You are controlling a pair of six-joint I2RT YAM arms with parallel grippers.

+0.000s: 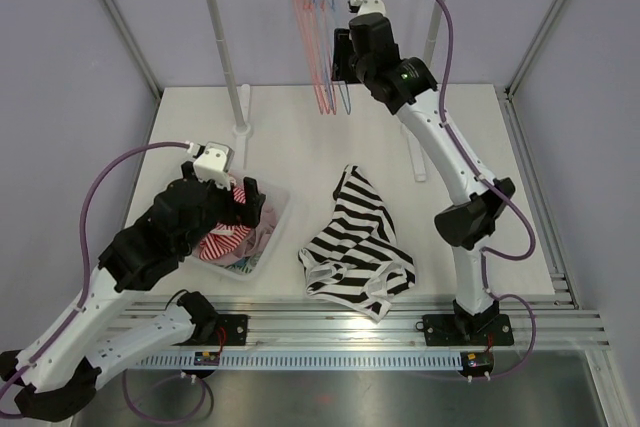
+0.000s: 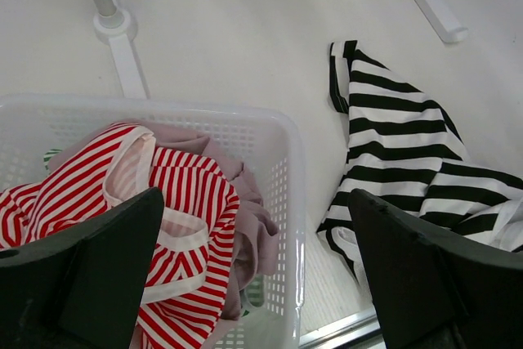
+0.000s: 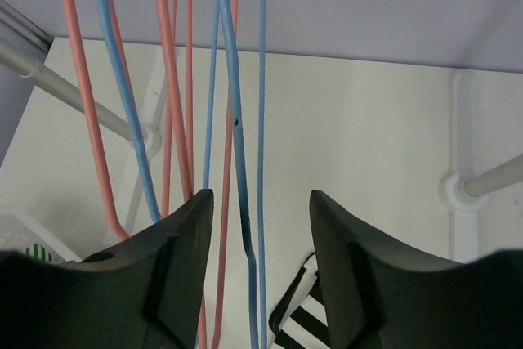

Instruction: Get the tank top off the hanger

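Note:
The black-and-white striped tank top (image 1: 355,247) lies crumpled on the table in front of the rack, off any hanger. It also shows in the left wrist view (image 2: 409,145) and at the bottom of the right wrist view (image 3: 298,316). Several bare pink and blue hangers (image 1: 325,37) hang from the rail. My right gripper (image 1: 340,59) is open and empty, raised beside them; a blue hanger wire (image 3: 237,120) runs between its fingers (image 3: 260,202). My left gripper (image 1: 238,199) is open and empty above the basket's right edge (image 2: 253,226).
A white perforated basket (image 1: 283,209) at the left holds a red-striped garment (image 2: 180,194) and a mauve one. The white clothes rack (image 1: 225,47) stands at the back, its feet on the table (image 2: 114,26). A metal rail runs along the near edge.

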